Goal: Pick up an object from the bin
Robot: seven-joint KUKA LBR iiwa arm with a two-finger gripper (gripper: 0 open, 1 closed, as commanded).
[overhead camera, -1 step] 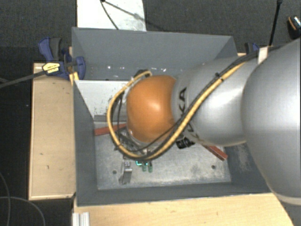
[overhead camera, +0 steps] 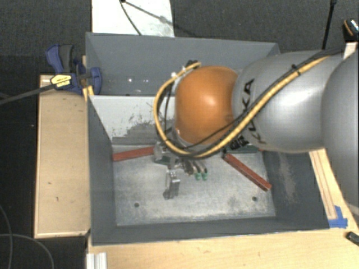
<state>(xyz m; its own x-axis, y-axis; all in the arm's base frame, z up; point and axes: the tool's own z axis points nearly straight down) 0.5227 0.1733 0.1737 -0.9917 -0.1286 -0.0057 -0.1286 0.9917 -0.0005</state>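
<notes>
Whether the gripper is spread cannot be told; the arm bends steeply down.

Lower-centre bin floor bare, passable. Left reddish strip crosses mid-left, right reddish strip mid-right. Arm blocks upper right.

The arm is big, round and shiny silver, with black letters on its side. Right above the small grey metal claw is a smooth orange cover like a ball. A yellow-and-black cable loops around it.
</notes>
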